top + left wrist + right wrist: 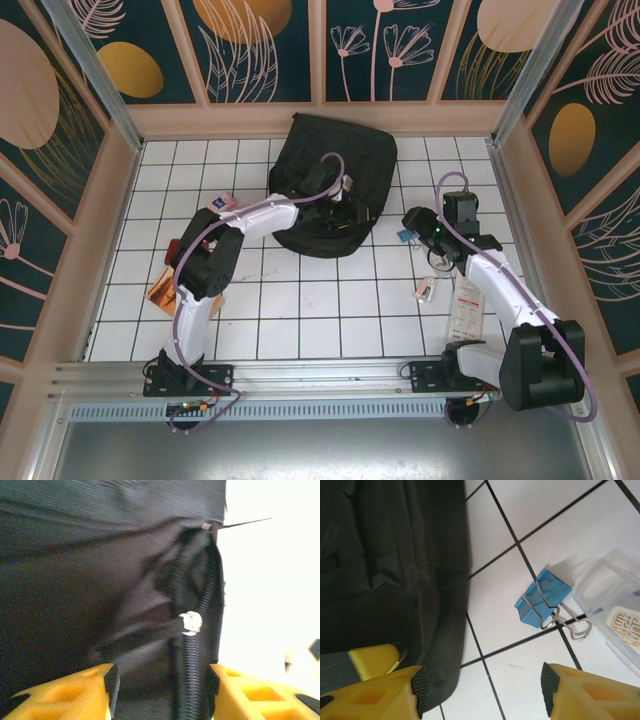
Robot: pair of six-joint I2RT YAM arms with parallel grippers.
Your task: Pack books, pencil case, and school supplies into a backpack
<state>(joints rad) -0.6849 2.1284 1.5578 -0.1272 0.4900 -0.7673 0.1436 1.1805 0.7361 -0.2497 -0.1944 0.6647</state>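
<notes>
Left hand [161,686] is held open astride backpack [75,580] zip [186,655], nothing gripped; right hand [484,685] open, empty. Fabric may get pinched instead of pull [191,622].

Teal wall panels [285,70] with pale flowers and orange discs are enclosing a brightly lit white tiled tabletop [300,300]; an aluminium rail [300,372] is edging it.

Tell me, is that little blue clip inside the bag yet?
Out. The clip lies on the white tiles beside the backpack, not touching it, below the open right pincer.
</notes>
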